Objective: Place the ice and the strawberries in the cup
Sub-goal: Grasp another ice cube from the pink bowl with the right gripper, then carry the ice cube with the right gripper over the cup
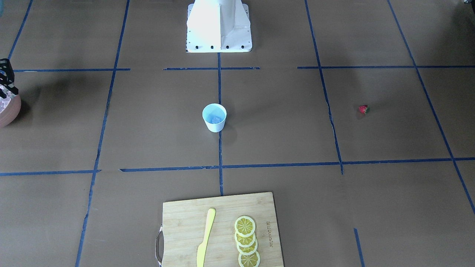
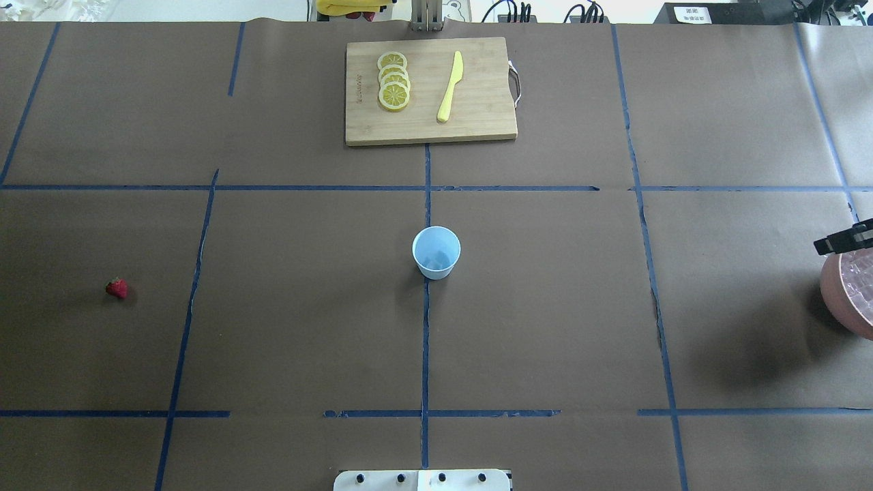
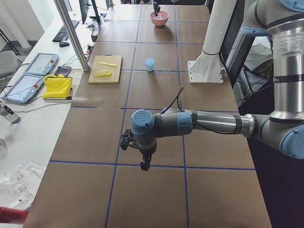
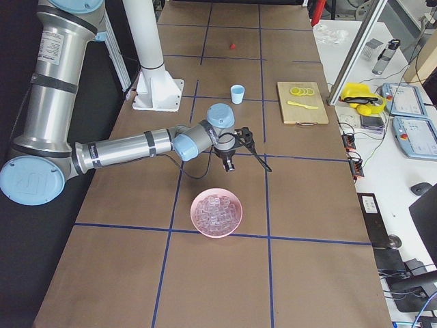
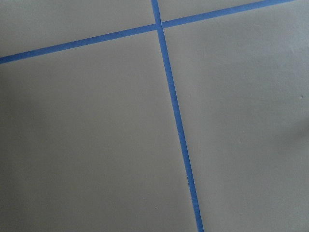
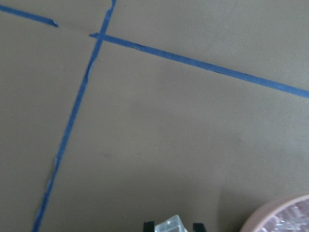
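Observation:
The pale blue cup (image 1: 214, 118) stands upright at the table's middle, also in the overhead view (image 2: 436, 252); a clear ice cube (image 1: 216, 119) seems to lie inside it. The red strawberry (image 2: 116, 288) lies alone on the robot's left side (image 1: 363, 109). My right gripper (image 6: 173, 226) is shut on a clear ice cube (image 6: 171, 223). It hovers by the rim of the pinkish bowl (image 2: 833, 290), which is full of ice (image 4: 216, 210). My left gripper (image 3: 125, 141) shows only in the exterior left view, low over bare table, so I cannot tell its state.
A wooden cutting board (image 2: 477, 116) with lemon slices (image 2: 393, 80) and a yellow knife (image 2: 450, 87) lies at the table's far side from the robot. The robot's white base (image 1: 219, 27) stands at the near edge. Blue tape lines grid the brown table.

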